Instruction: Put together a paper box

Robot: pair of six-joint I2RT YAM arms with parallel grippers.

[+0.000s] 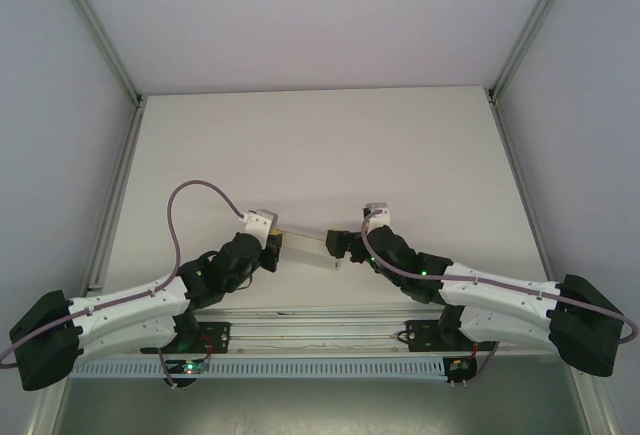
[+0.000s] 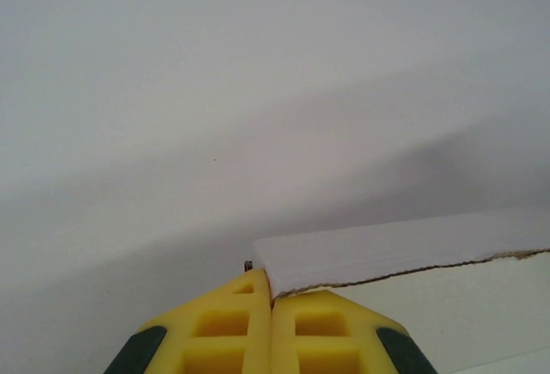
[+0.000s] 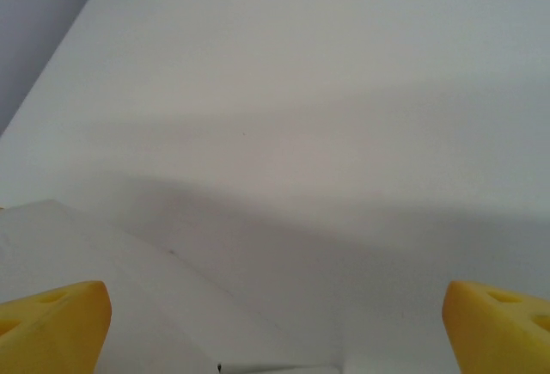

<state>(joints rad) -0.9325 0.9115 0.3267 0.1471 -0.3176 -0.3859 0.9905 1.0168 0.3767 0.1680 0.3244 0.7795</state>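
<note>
Bright, diffuse light — soft grey shadows on the table (image 2: 215,90), foreground blurred.

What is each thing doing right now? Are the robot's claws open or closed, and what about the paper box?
left gripper: shut, pinching one edge of the paper box.
right gripper: open wide, near the other end of the paper box, holding nothing.
paper box: white card, gripped at one end; how far it is folded is hard to tell.
</note>
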